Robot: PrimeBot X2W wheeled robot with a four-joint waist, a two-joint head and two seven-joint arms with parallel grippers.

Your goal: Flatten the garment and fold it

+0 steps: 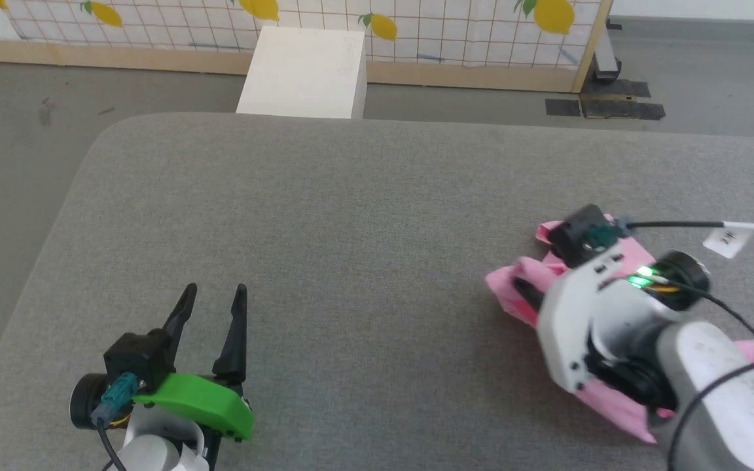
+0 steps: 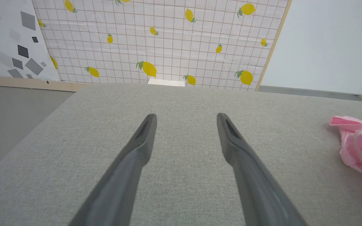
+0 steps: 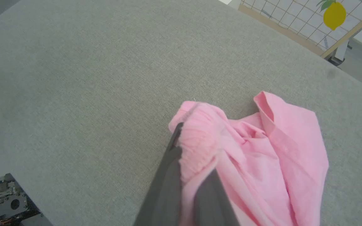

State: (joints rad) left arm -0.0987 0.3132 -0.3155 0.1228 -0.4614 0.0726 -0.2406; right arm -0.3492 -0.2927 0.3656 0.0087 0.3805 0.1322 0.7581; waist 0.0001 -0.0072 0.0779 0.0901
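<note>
Head view: the garment (image 1: 514, 278) is lying crumpled at the table's (image 1: 351, 229) right side, close to its near edge. The right gripper (image 1: 525, 292) is digging into the heap's left end. The left gripper (image 1: 215, 289) is hanging over the table's near-left corner with its fingers apart and nothing between them. It is well away from the garment, so any lift from here is likely resting on one grip, and the cloth may be dragging as a clump rather than spreading.

Left wrist view: the left gripper (image 2: 186, 116) is gaping over bare, finely woven grey table (image 2: 74, 141). The garment (image 2: 360, 147) is bunching at the table's right, soft and pink.

Right wrist view: the right gripper (image 3: 193, 150) is clamping together on the gathered band (image 3: 200, 131), which is puckering between the dark fingers. The fabric is looking thin and limp, with a flat hemmed edge (image 3: 272, 125) folding over beside the band. The pinch may be taking several layers at once, so a pull could be knotting the folds tighter, or the slippery band could be sliding out.
</note>
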